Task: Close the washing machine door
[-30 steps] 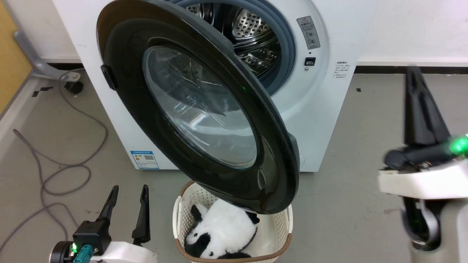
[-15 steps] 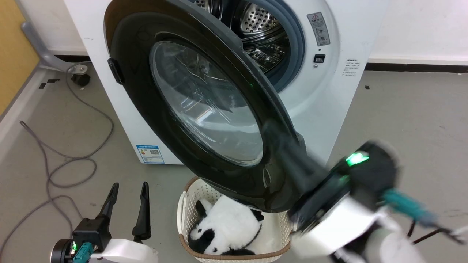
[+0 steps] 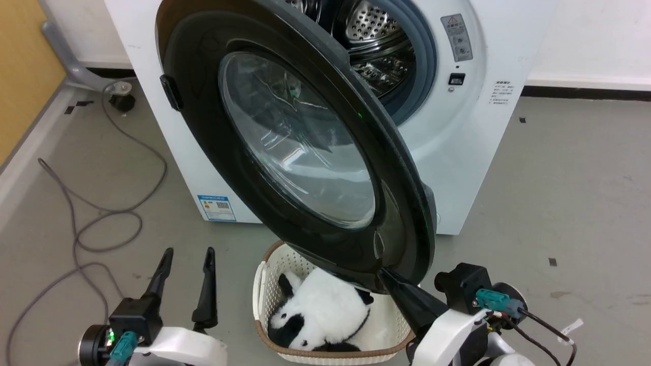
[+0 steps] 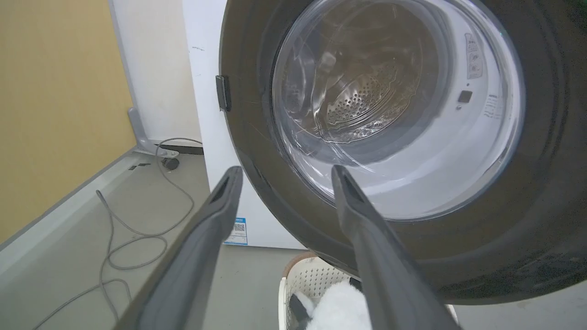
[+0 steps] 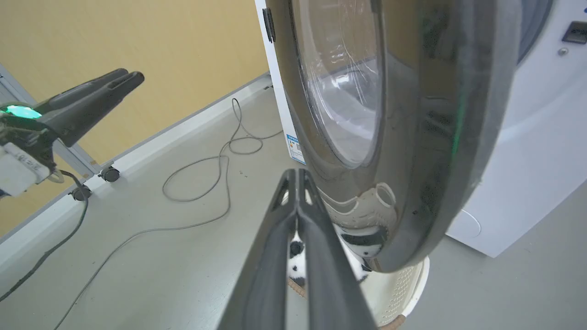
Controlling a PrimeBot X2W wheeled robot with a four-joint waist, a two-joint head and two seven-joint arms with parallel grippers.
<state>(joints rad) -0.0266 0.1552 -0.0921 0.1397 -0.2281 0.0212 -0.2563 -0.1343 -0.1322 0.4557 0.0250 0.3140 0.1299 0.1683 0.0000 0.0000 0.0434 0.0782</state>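
Just beyond the joined tips of the right end effector stands the glossy black rim of the washing machine door, swung wide open; whether the tips touch it I cannot tell. Below them sits a cream basket holding a panda toy. Past the door is the washing machine, its drum exposed. Well off to the side hangs the left end effector, fingers apart and empty. The push should go best with the joined fingers pressed on the rim's free edge, following the door's arc steadily until it latches, clear of the basket.
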